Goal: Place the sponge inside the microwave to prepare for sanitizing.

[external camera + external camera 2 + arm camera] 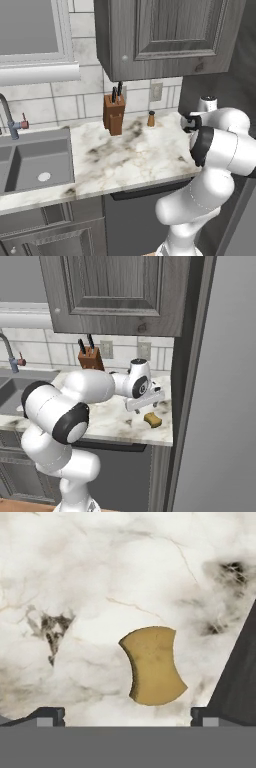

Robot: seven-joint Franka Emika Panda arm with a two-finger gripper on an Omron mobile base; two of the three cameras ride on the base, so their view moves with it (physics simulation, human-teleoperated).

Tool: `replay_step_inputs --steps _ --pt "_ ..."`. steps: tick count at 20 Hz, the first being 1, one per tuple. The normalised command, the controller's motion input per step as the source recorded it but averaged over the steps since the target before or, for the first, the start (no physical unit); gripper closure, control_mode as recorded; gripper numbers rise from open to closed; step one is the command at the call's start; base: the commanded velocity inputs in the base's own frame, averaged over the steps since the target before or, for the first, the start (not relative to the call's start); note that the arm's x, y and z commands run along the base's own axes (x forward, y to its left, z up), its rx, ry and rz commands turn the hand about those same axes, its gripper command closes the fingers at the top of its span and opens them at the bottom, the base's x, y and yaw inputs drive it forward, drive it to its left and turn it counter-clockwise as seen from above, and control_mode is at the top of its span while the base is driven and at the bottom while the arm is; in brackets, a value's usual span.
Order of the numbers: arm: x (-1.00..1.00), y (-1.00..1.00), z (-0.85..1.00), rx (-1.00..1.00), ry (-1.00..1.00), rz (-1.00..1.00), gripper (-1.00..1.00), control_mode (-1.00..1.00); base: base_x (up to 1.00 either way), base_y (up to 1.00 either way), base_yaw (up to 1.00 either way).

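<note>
The sponge (153, 666) lies flat on the marble counter (125, 155), near the counter's right end and front edge, just short of the tall dark panel beside it. In the right base view the gripper (145, 401) hangs above it, pointing down, w/ the sponge (152, 419) a bit toward 5 o'clock from the hand — not dead under it, as far as I can judge from that angle.

Looking along the hand, the two fingertips (50, 716) stand wide apart at the bottom corners, nothing between them yet. The sponge sits at roughly 12 to 1 o'clock from the midpoint between the tips, i.e. ahead and slightly toward the right tip. Its long axis runs about 12-to-6 in that view, waisted sides facing the two tips — so the jaws look lined up to close across the short width.

Approx. what's needed: a small shift toward the sponge, then straight down. Microwave isn't near this spot, so the carry is all to come.

Knife block (114, 114) and brown shaker (151, 119) stand well back by the wall.
</note>
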Motion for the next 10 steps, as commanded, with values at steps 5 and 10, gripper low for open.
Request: replay_step_inputs --steps 5,10 --pt "0.1 0.0 -0.21 0.0 -0.08 0.0 -1.0 -1.0 0.0 0.0 0.0" --pt "0.13 -0.01 -0.26 0.0 -0.02 0.0 -1.0 -1.0 0.0 0.0 0.0"
